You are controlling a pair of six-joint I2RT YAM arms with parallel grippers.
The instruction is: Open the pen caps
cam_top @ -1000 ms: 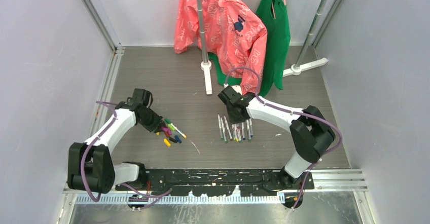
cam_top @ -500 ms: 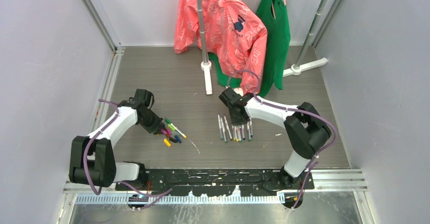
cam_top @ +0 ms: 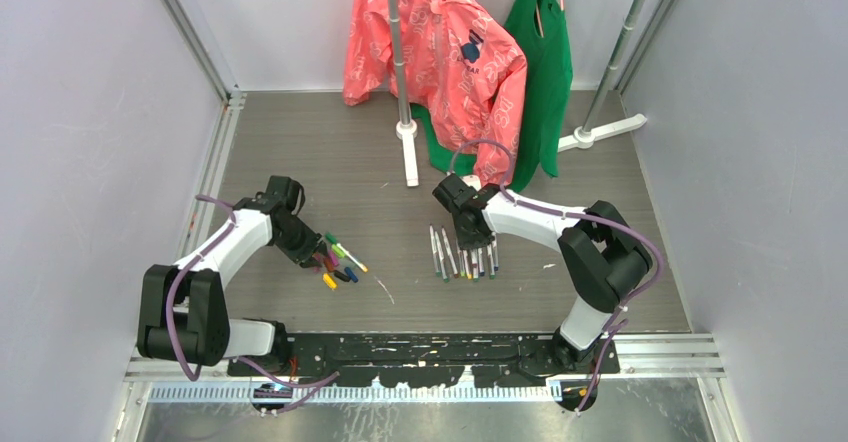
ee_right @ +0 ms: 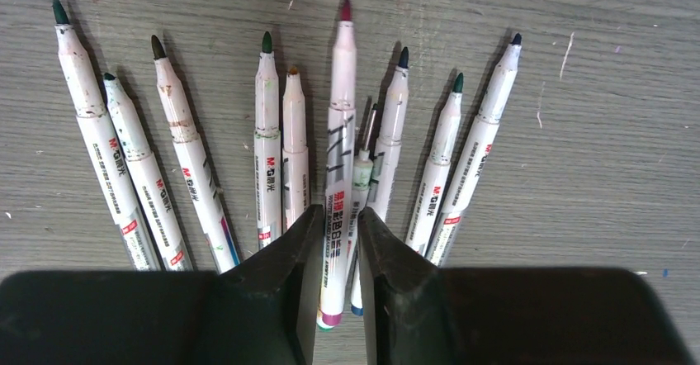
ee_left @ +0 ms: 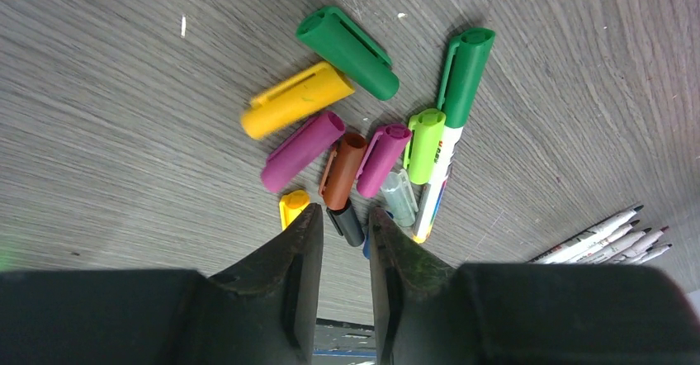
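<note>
The pen caps (ee_left: 342,169) lie loose in a pile under my left gripper (ee_left: 345,212): green, yellow, purple, brown, lime and a dark one. One pen (ee_left: 450,125) beside them wears a green cap. The left jaws stand slightly apart with nothing between them, just short of the dark cap (ee_left: 348,223). In the top view the pile (cam_top: 337,264) is at centre left. Several uncapped pens (ee_right: 268,134) lie fanned in a row. My right gripper (ee_right: 340,210) is open, its fingers loosely straddling the red-tipped pen (ee_right: 341,109), which lies on the floor.
A pink garment (cam_top: 440,52) and a green one (cam_top: 548,72) hang from a rack at the back. The rack's white foot (cam_top: 410,157) and a second foot (cam_top: 600,134) rest on the grey floor. Walls close in on both sides.
Both grippers have opened a little. The right arm's elbow shifted slightly; the left arm drew in a touch. Pens and caps lie where they were.
</note>
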